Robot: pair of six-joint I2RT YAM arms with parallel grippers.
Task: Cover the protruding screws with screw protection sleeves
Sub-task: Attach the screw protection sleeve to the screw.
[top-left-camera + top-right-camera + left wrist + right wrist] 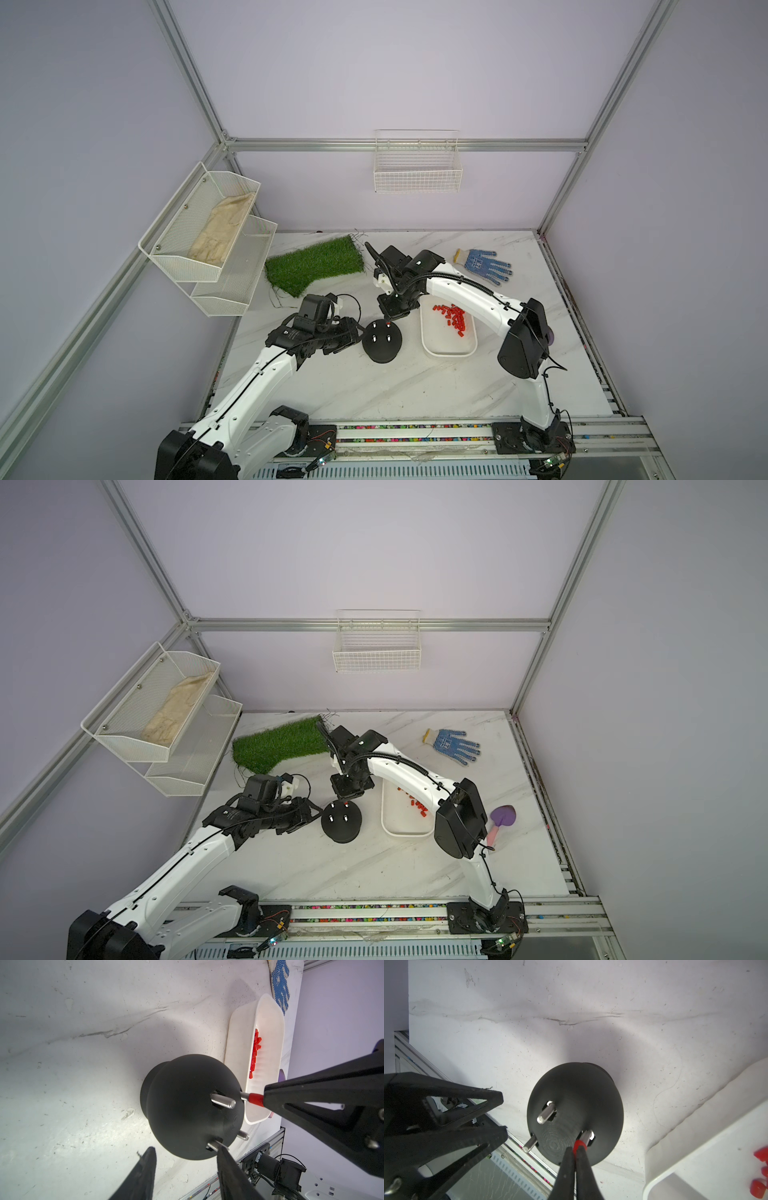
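The marbled bench carries a black dome base at centre, with a white tray at its 3 o'clock, a grass mat at 11 and a glove at 2.

No readable text, print on glove too blurred

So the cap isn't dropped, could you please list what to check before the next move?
1. Red sleeve pinched in right gripper: ok.
2. Sleeve mouth over its screw: ok.
3. Sleeve fully down: not ok, thread bare below it.
4. Black base steadied by left gripper: not ok, open and apart from it.
5. Other three screws covered: not ok.
6. Spare sleeves in white tray: ok.
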